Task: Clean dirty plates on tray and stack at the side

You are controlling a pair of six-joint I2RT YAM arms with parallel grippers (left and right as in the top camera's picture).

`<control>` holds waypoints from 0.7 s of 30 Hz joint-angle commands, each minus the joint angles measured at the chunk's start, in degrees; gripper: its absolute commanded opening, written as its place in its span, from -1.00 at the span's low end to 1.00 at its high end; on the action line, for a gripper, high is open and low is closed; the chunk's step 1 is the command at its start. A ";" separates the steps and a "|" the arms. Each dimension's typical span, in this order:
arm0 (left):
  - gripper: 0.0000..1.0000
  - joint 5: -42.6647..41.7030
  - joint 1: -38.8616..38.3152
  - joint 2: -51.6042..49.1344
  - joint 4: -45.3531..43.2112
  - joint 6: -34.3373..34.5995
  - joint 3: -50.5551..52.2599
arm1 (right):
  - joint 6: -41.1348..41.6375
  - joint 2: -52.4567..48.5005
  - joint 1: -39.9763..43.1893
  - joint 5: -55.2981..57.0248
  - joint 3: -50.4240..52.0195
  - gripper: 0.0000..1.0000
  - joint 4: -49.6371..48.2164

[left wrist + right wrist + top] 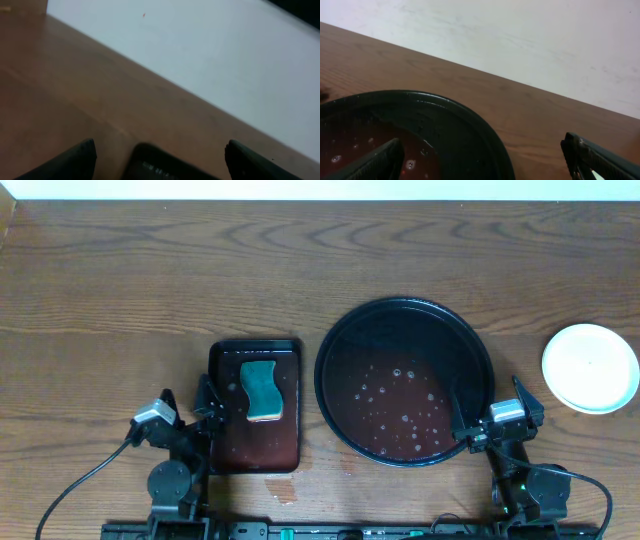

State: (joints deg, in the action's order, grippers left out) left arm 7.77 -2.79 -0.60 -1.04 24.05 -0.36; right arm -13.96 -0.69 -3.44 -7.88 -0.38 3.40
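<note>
The round black tray (pixel 405 310) holds a film of reddish water with bubbles and carries no plates; its rim (pixel 470 127) fills the lower left of the right wrist view. To its right, a white plate (pixel 590 367) rests on the bare wood; I cannot tell whether others lie under it. My right gripper (pixel 487 395) is open at the tray's near right edge, straddling the rim (pixel 482 150), with nothing between its fingers. The left gripper (pixel 187 395) is open and empty by the left edge of the small rectangular tray (pixel 159 150).
A dark red-brown rectangular tray (pixel 225 430) lies left of the black tray, with a teal sponge (pixel 262 390) on it; its corner (pixel 170 167) shows between my left fingers. Small wet spots (pixel 285 490) mark the wood near the front edge. A white wall borders the table's far side.
</note>
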 commanded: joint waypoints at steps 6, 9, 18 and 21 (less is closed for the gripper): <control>0.66 0.22 0.13 -0.44 4.46 0.20 0.11 | -0.46 0.31 0.46 0.13 0.07 0.99 0.22; 0.66 0.22 0.13 -0.85 4.48 0.20 0.11 | -0.46 0.31 0.46 0.13 0.07 0.99 0.22; 0.66 0.22 0.15 -0.87 4.46 0.20 0.11 | -0.46 0.31 0.46 0.13 0.07 0.98 0.22; 0.66 0.22 0.15 -0.87 4.46 0.20 0.11 | -0.46 0.31 0.46 0.13 0.07 0.98 0.22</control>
State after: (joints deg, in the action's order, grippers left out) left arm 7.42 -2.79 -1.37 0.27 24.16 -0.73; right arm -13.96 -0.69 -3.44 -7.88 -0.38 3.38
